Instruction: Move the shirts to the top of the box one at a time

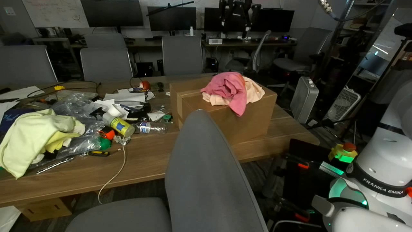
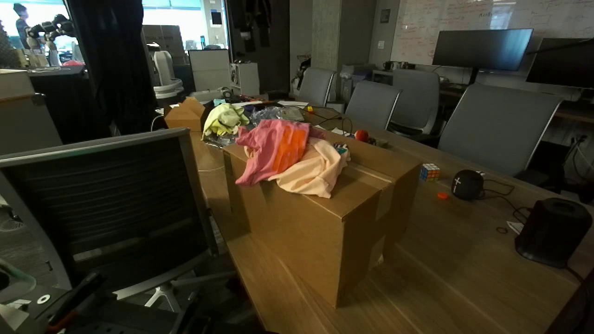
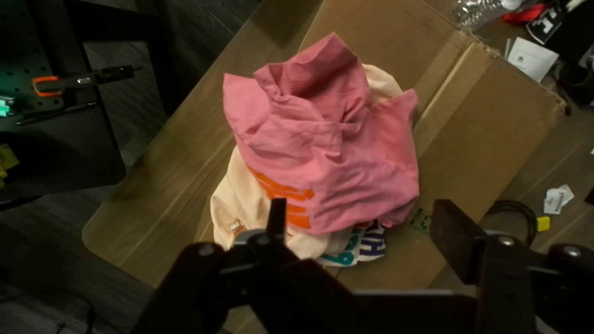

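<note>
A closed cardboard box [image 1: 225, 125] stands on the table; it also shows in an exterior view [image 2: 297, 241] and the wrist view [image 3: 492, 130]. A pink shirt with an orange print [image 1: 227, 85] lies crumpled on top, also seen in an exterior view [image 2: 260, 153] and the wrist view [image 3: 334, 153]. It partly covers a peach shirt [image 1: 254, 91] beneath it [image 2: 315, 171] [image 3: 232, 195]. A pale yellow shirt [image 1: 32, 132] lies heaped on the table clutter, also in an exterior view [image 2: 225, 120]. My gripper [image 3: 360, 204] is open and empty above the box; both exterior views show it too.
Plastic wrap, a yellow spray can [image 1: 120, 125], a bottle [image 1: 153, 127] and a screwdriver [image 1: 96, 153] lie near the yellow shirt. A grey chair [image 1: 206, 174] stands before the table. Speakers [image 2: 552, 232] [image 2: 467, 184] and a puzzle cube [image 2: 429, 172] stand beyond the box.
</note>
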You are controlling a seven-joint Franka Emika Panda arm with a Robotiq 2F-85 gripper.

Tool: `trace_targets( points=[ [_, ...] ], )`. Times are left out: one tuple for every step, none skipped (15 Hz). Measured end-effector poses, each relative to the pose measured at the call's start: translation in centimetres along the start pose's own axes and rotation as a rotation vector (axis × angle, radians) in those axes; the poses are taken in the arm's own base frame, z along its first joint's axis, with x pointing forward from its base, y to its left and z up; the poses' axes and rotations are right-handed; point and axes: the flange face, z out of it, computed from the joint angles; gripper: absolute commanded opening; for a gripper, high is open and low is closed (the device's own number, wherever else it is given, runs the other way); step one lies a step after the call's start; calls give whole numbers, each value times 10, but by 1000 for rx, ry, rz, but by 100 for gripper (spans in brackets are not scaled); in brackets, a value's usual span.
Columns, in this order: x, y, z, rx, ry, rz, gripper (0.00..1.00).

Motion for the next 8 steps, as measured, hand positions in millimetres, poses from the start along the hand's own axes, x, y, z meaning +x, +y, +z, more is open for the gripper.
trace_targets(
  points=[
    [-6,1,7,-11,-30,-33,100],
    [-13,3,14,-18,-63,-77,100],
    [-22,5,19,-25,-89,-125,100],
    [-33,8,24,-33,-108,-177,100],
    [-47,11,28,-41,-122,-230,100],
    [-61,15,31,-49,-132,-283,100],
    [-78,21,33,-59,-140,-340,100],
    [-93,27,34,-71,-147,-395,100]
  ],
)
